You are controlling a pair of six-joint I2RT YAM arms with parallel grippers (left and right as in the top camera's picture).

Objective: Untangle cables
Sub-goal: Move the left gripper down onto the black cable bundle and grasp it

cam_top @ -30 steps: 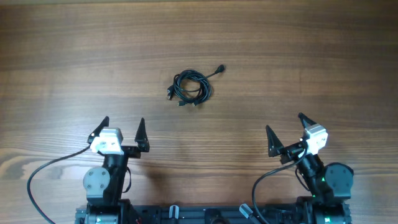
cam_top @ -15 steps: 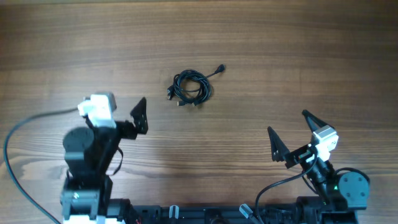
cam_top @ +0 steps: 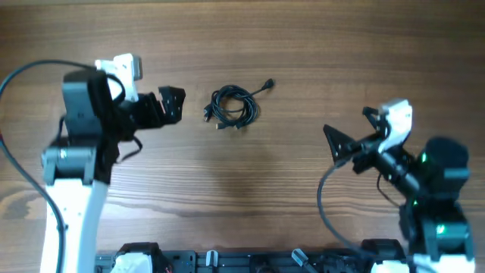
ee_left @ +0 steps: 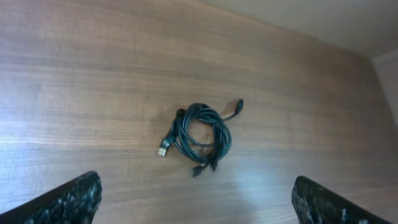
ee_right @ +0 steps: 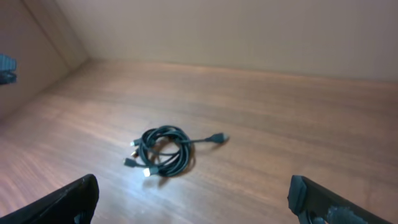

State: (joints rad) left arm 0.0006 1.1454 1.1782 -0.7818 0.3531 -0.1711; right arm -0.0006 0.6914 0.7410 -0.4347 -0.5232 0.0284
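Note:
The cables [cam_top: 233, 106] lie as one small coiled black bundle on the wooden table, with a plug end sticking out to the upper right and other plugs at the lower left. The bundle also shows in the left wrist view [ee_left: 200, 137] and the right wrist view [ee_right: 164, 150]. My left gripper [cam_top: 171, 105] is open and empty, raised just left of the bundle. My right gripper [cam_top: 350, 130] is open and empty, raised well to the right of the bundle. Both pairs of fingertips frame the bundle from a distance in the wrist views.
The wooden table [cam_top: 318, 45] stretches around the bundle. The arm bases and their thick black wires [cam_top: 23, 182] sit along the front edge. A pale wall [ee_right: 249, 31] rises behind the table in the right wrist view.
Both arms have lifted from their rest pose at the front edge. The left gripper moved up and toward the bundle; the right gripper rose and turned toward it. The cables have not moved.

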